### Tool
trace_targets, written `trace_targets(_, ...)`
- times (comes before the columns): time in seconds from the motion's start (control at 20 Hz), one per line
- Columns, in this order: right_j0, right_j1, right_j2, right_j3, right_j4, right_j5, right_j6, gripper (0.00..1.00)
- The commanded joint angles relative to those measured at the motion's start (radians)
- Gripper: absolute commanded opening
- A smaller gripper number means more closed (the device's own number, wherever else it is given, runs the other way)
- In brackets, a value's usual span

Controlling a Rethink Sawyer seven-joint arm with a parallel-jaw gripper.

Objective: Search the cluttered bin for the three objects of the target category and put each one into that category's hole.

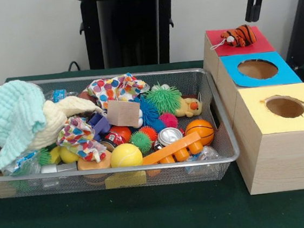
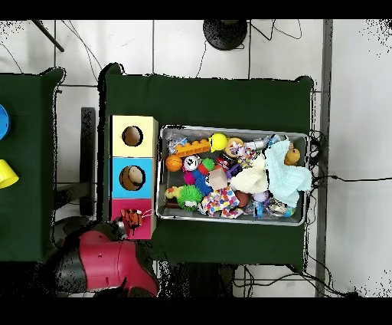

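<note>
Gripper above the red box, where a tiger toy lies; the bin is full.

The gripper [image 1: 255, 6] hangs just above the plush tiger [image 1: 240, 36], its dark fingers drawn close together and holding nothing. The tiger lies on top of the red box [image 1: 259, 45], covering the middle of it. Next to the red box stands the blue box [image 1: 289, 74] with its round hole open, then the yellow box [image 1: 255, 115], also with an open hole. Beside the boxes, the wire-mesh bin [image 1: 226, 133] holds a basketball [image 1: 199, 131], a yellow tennis ball [image 1: 126, 155], a green spiky ball [image 1: 163, 98], an orange toy brick [image 1: 172, 149], a wooden block [image 1: 123, 113], a plush duck [image 1: 189, 107] and a mint-green cloth [image 1: 10, 121].
</note>
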Motion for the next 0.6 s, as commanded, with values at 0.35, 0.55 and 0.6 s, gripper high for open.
trace_targets(0.35, -0.097, 0.012, 0.145, 0.078, 0.003, -0.107, 0.173, 0.00)
trace_targets(0.55, -0.145, 0.011, 0.194, 0.103, -0.004, -0.141, 0.163, 0.00)
trace_targets(0.6, -0.155, 0.008, 0.203, 0.108, -0.006, -0.144, 0.160, 0.00)
